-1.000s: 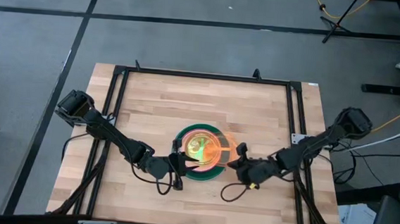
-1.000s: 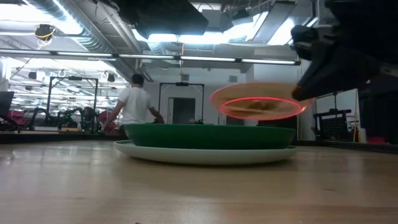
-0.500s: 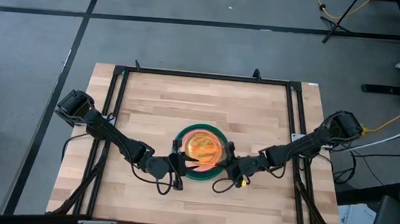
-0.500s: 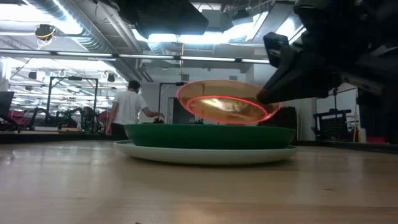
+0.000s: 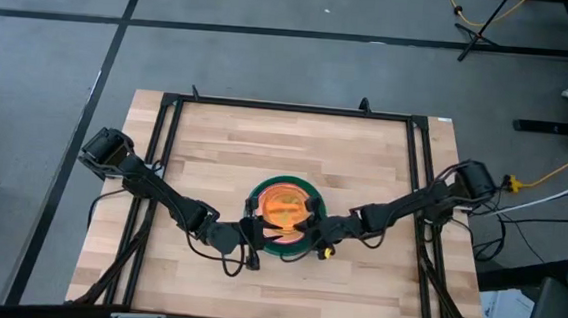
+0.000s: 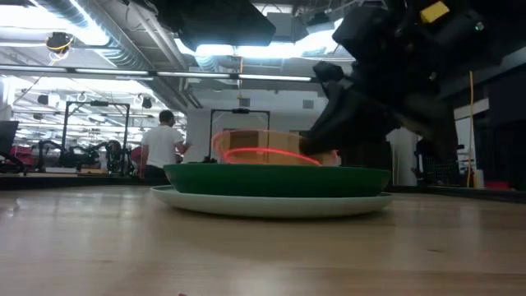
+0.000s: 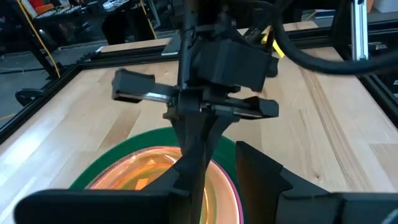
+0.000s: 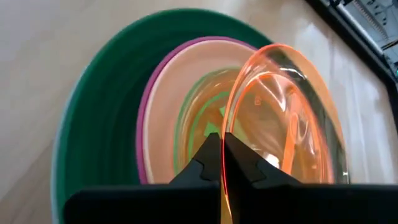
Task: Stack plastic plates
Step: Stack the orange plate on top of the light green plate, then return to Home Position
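At bench centre, the right tool (image 5: 305, 224) pinches the rim of a small orange plate (image 8: 283, 130), tilted over the plate stack (image 5: 285, 214). The left tool (image 5: 249, 237) waits at the stack's 8 o'clock; I cannot tell its fingers. Likely next: level, lower, release. No writing is legible.

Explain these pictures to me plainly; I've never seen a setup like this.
Two dark robot arms work at a wooden table. One camera looks straight down, one sits at table-top height, and one rides on each wrist. In the middle lies a stack of plastic plates: a dark green plate on a pale one, with magenta and cream-pink plates inside. The right gripper pinches the rim of a translucent orange plate, tilted over the stack. The left gripper waits beside the stack. A person stands in the room behind.
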